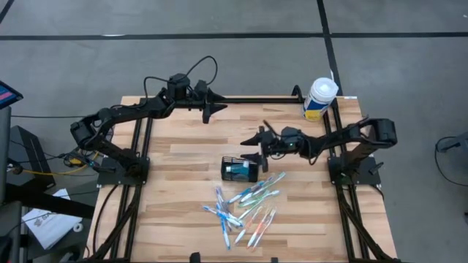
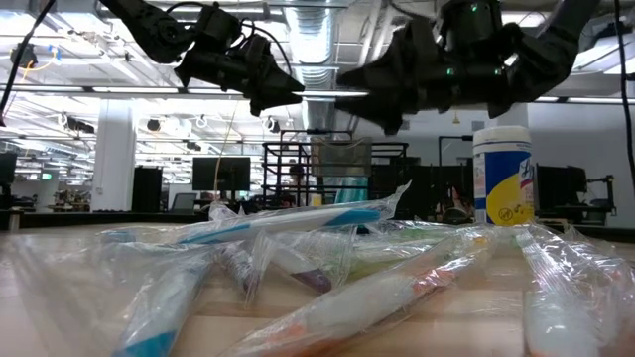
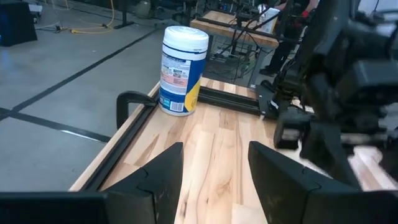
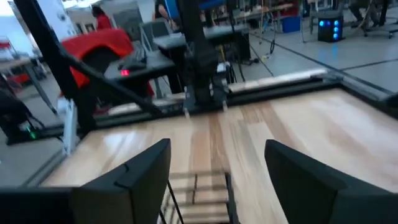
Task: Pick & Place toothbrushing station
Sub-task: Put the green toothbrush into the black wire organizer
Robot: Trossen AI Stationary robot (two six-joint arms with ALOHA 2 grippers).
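The toothbrushing station (image 1: 240, 169), a small black wire-mesh caddy with something teal inside, stands on its base on the wooden table near the middle. My right gripper (image 1: 251, 148) hovers open just beyond its far side, pointing level toward the table's left edge. In the right wrist view the caddy's wire rim (image 4: 198, 190) shows below and between the spread fingers of my right gripper (image 4: 217, 180). My left gripper (image 1: 210, 107) hangs open over the table's far edge, and nothing lies between its fingers in the wrist view of my left gripper (image 3: 214, 180).
Several plastic-wrapped toothbrushes (image 1: 245, 208) lie scattered between the caddy and the near edge and fill the foreground of the low view as a pile of wrapped toothbrushes (image 2: 298, 268). A white tub with a yellow-blue label (image 1: 319, 98) stands at the far right corner. Black rails (image 1: 139, 153) run along the table's sides.
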